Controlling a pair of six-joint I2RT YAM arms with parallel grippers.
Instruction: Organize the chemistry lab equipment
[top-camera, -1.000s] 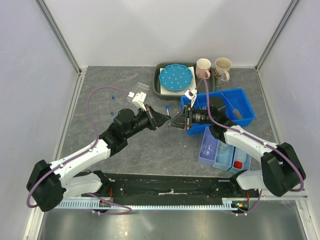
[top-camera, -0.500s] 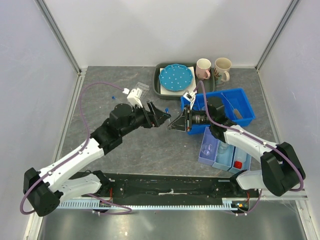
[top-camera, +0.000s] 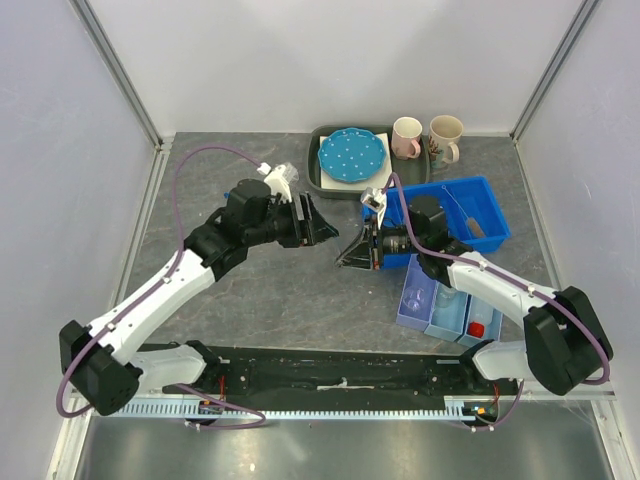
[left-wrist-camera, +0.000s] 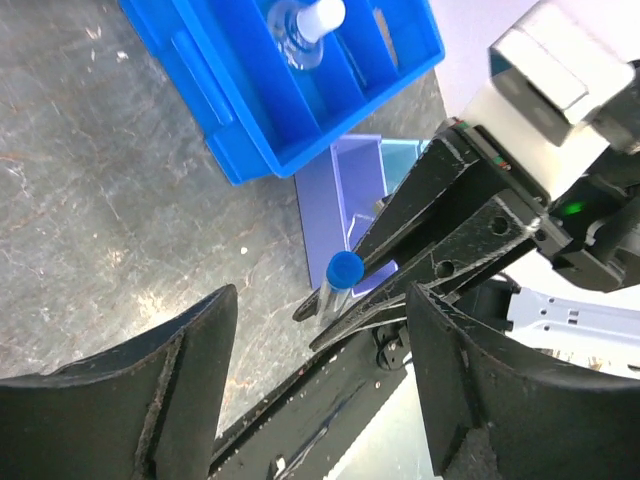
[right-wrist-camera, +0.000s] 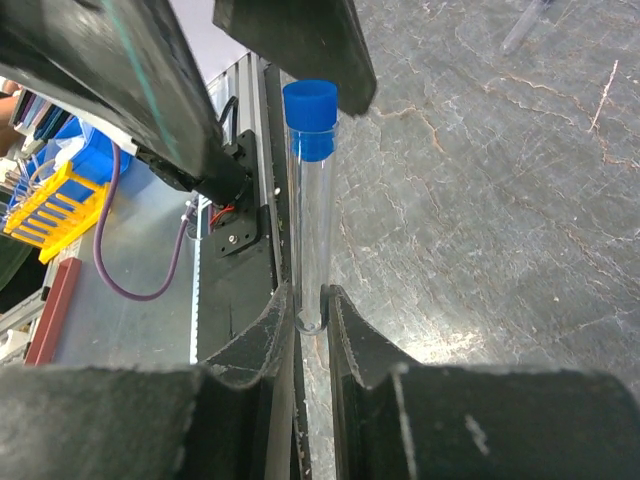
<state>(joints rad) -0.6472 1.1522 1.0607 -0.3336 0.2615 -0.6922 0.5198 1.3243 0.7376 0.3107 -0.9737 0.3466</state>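
On the grey worktop (top-camera: 290, 290) a blue bin (top-camera: 497, 215) is set to the right of centre, with a pale compartment tray (top-camera: 405, 318) just beside its near edge; one of these is judged to be where the piece in hand is meant to be sorted, though which one cannot be told. The left end effector (top-camera: 322, 222) is held with its fingers spread wide and nothing between them, facing the right end effector (top-camera: 350, 252) across a short gap. The right end effector is closed on a blue-capped tube (right-wrist-camera: 310, 230), which is carried above the worktop just off the bin's near-left corner. In the right wrist view the tube is pinched only at its rounded closed end, so that most of its length, and the blue cap (right-wrist-camera: 310, 115), juts out towards the left fingers. With so shallow a hold on smooth glass, the clamp should be kept firm and the wrist turned slowly, since a quick swing could lever the tube out. The left end effector should close on the capped end to take the tube over, and the tube should be lowered until it is borne by the container before the fingers are parted
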